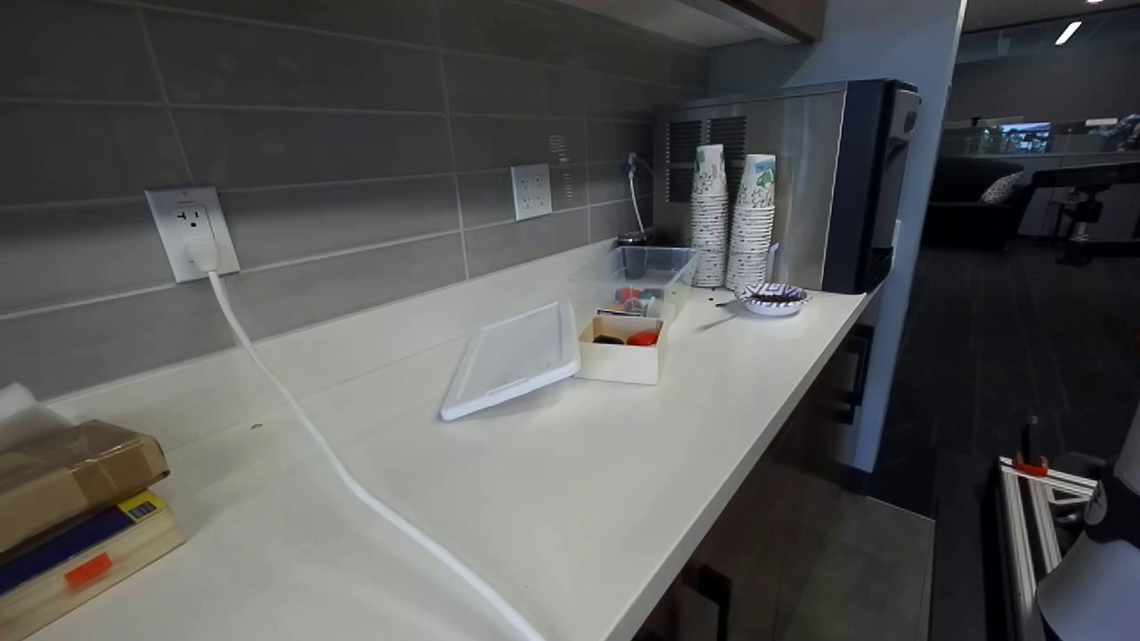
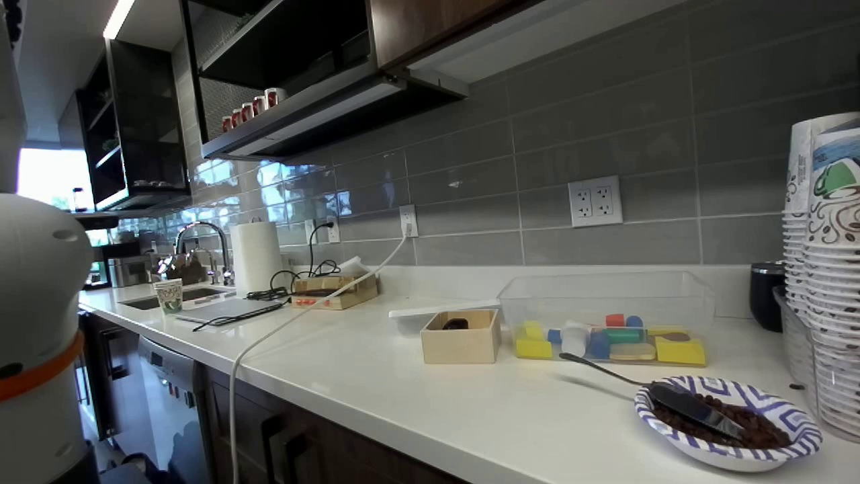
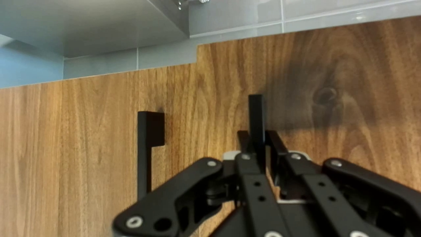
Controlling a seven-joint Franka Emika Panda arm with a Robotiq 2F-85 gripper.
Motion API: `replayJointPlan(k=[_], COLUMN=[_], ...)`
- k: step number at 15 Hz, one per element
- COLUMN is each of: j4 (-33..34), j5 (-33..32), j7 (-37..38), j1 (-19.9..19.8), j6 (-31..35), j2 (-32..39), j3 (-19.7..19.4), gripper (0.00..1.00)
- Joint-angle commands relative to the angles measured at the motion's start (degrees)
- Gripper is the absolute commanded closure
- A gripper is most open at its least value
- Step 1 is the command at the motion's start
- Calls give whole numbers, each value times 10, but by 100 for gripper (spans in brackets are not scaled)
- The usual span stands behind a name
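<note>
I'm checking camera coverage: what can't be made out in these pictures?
Wrist view: lower end of the black handle, covered by the gripper shut on it.
Wrist view: lower end of the neighbouring handle, behind the gripper.
Both exterior views: the gripper, outside the frame.
In an exterior view: much of the arm, cut off by the left edge.
In an exterior view: underside of the dark object, behind the wooden box wall.

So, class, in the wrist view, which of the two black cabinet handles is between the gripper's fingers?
The right-hand black cabinet handle in that view: the gripper is closed on it, while the left-hand black cabinet handle stands apart.
</note>
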Motion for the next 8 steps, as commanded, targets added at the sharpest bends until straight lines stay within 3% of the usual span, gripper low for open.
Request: replayJointPlan(k=[1, 3, 4, 8], j4=[11, 10, 4, -11], j5=[2, -9, -19, -39], j7=[23, 26, 27, 17], j1=[18, 18, -53, -126], j6=[-35, -28, -17, -12], j2=[28, 22, 13, -20], j3=[17, 20, 96, 176], gripper=[60, 60, 60, 60])
